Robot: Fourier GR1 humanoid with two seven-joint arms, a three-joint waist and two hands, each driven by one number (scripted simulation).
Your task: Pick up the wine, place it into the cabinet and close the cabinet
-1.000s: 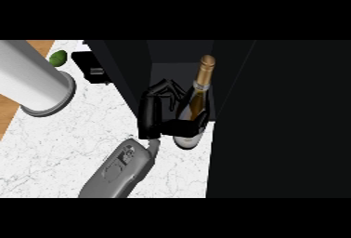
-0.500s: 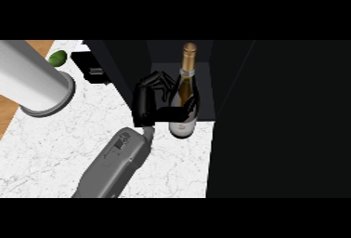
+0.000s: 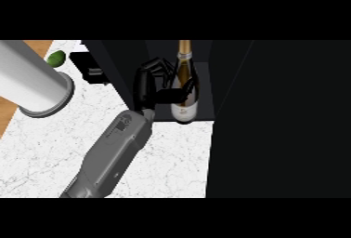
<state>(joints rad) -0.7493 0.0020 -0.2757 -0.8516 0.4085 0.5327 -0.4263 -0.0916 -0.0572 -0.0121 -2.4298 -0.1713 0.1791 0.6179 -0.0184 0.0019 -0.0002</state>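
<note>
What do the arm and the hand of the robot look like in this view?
Only one arm shows. Its forearm is a smooth grey casing, broad and rounded, with a small dark panel marking near the wrist. The hand is black, with a long flat palm section and thin black fingers. No cables or sleeves are visible.

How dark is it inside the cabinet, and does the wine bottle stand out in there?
Head view: the cabinet interior is near black, so the black left hand nearly merges with it. The wine bottle, gold neck and pale label, stands out clearly. The marble counter is evenly lit, without glare.
</note>
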